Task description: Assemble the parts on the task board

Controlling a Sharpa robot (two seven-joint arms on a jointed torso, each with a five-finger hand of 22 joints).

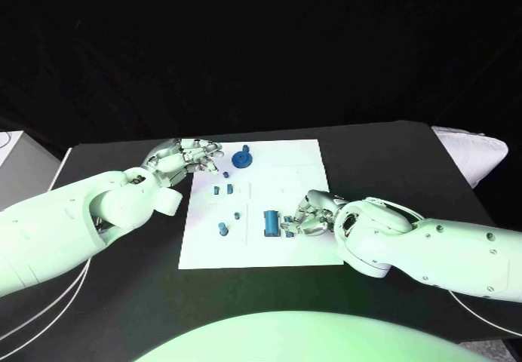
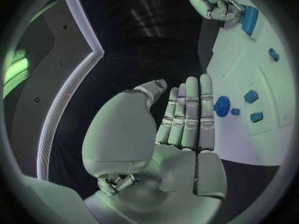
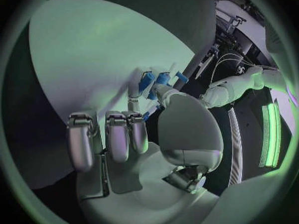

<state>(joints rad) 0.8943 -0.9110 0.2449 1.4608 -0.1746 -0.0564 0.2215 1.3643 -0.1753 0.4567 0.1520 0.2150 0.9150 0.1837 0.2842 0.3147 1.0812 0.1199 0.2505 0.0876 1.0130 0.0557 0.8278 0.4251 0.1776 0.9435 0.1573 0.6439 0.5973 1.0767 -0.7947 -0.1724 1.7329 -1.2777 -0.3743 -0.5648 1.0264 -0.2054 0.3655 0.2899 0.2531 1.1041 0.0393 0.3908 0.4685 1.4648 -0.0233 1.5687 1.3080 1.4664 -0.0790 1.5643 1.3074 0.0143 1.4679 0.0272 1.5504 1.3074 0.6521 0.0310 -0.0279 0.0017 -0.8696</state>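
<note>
Head view has the board (image 1: 305, 162) still mostly unassembled, I'd say: blue parts (image 1: 225, 226) lie scattered across it. Right hand (image 1: 308, 215) pinches a small blue piece (image 1: 290, 223) at the board's near right. Left hand (image 1: 182, 158), released, fingers straight, sits beside the blue round part (image 1: 244, 158), blocking nothing.

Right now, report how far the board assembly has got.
Early stage. Done: nothing clearly assembled; small blue parts lie scattered on the task board. In hand: the right hand works at a blue part on the board's near half. Left: the left hand is open, holding nothing.
</note>
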